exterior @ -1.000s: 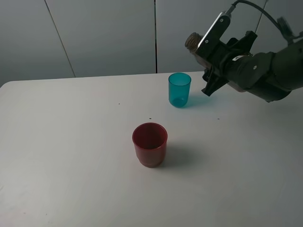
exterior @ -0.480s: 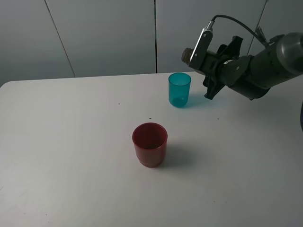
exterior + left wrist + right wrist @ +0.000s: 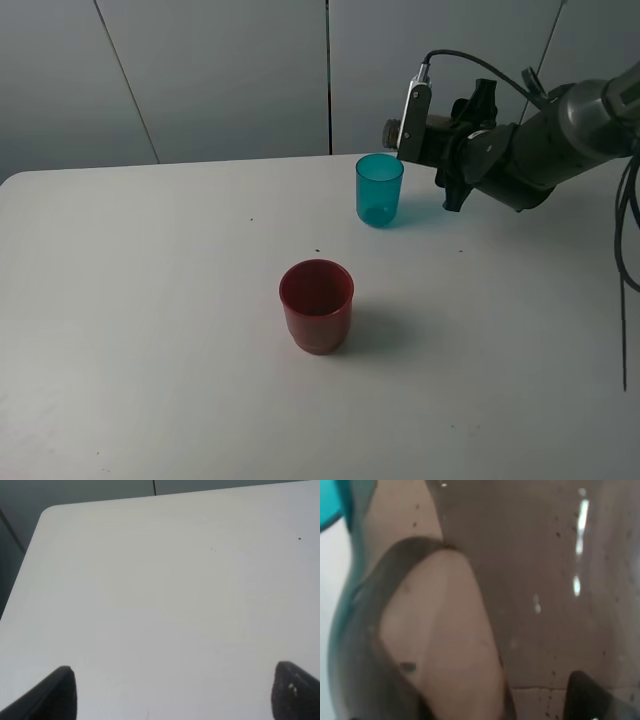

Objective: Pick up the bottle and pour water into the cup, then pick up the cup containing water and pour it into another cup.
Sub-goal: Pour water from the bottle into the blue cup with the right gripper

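My right gripper (image 3: 462,140) is shut on the bottle (image 3: 432,128), a smoky grey-brown bottle held nearly level, up in the air at the back right. Its threaded neck (image 3: 392,131) points left and hangs just above and to the right of the rim of the cup (image 3: 379,189), the slim teal tumbler standing upright. The right wrist view is filled by the bottle (image 3: 530,580), with a sliver of the teal cup (image 3: 335,500) at one corner. The other cup (image 3: 316,305), wide and dark red, stands upright nearer the table's middle. My left gripper (image 3: 172,695) is open over bare table.
The white table (image 3: 150,300) carries only the two cups. Grey wall panels (image 3: 220,70) rise behind its far edge. A black cable (image 3: 625,260) hangs down at the right edge of the high view.
The right arm has swung the bottle down and tipped it flatter, bringing its neck lower and closer to the teal cup's rim. Both cups stay where they were.
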You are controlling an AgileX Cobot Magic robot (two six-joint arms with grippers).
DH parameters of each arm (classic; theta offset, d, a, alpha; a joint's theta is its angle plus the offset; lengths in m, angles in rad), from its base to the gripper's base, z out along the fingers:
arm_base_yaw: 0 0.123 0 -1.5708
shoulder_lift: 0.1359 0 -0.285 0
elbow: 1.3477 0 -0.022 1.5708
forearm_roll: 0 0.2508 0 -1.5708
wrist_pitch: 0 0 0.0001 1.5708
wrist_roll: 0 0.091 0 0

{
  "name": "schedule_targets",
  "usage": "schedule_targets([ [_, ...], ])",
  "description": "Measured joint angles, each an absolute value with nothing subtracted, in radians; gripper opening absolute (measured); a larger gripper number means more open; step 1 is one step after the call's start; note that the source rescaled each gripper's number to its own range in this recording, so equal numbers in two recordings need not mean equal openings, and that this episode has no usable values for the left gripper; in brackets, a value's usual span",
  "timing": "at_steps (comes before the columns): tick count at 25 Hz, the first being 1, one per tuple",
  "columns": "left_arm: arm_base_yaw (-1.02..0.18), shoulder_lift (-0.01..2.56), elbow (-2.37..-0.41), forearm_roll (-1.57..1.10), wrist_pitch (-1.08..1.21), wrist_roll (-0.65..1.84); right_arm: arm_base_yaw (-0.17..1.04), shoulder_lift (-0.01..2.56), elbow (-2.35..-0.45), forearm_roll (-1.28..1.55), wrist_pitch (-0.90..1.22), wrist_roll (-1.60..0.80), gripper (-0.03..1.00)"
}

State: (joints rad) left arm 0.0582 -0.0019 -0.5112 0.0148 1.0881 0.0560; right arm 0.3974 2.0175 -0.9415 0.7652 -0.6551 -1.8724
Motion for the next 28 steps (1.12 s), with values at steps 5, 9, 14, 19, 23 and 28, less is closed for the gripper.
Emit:
schedule_targets([
  [5, 0.058, -0.002, -0.511, 0.015, 1.088, 0.056, 0.391, 2.018, -0.941, 0.73, -0.669, -1.923, 0.01],
  [9, 0.058, -0.002, -0.511, 0.015, 1.088, 0.056, 0.389, 2.018, -0.941, 0.711, -0.687, -1.971, 0.01],
  [14, 0.058, -0.002, -0.511, 0.015, 1.088, 0.056, 0.389, 2.018, -0.941, 0.693, -0.692, -2.008, 0.01],
  [19, 0.058, -0.002, -0.511, 0.015, 1.088, 0.056, 0.389, 2.018, -0.941, 0.686, -0.697, -2.045, 0.01],
  [23, 0.058, -0.002, -0.511, 0.015, 1.088, 0.056, 0.389, 2.018, -0.941, 0.674, -0.7, -2.075, 0.01],
  [28, 0.058, -0.002, -0.511, 0.015, 1.088, 0.056, 0.381, 2.018, -0.941, 0.667, -0.716, -2.08, 0.01],
])
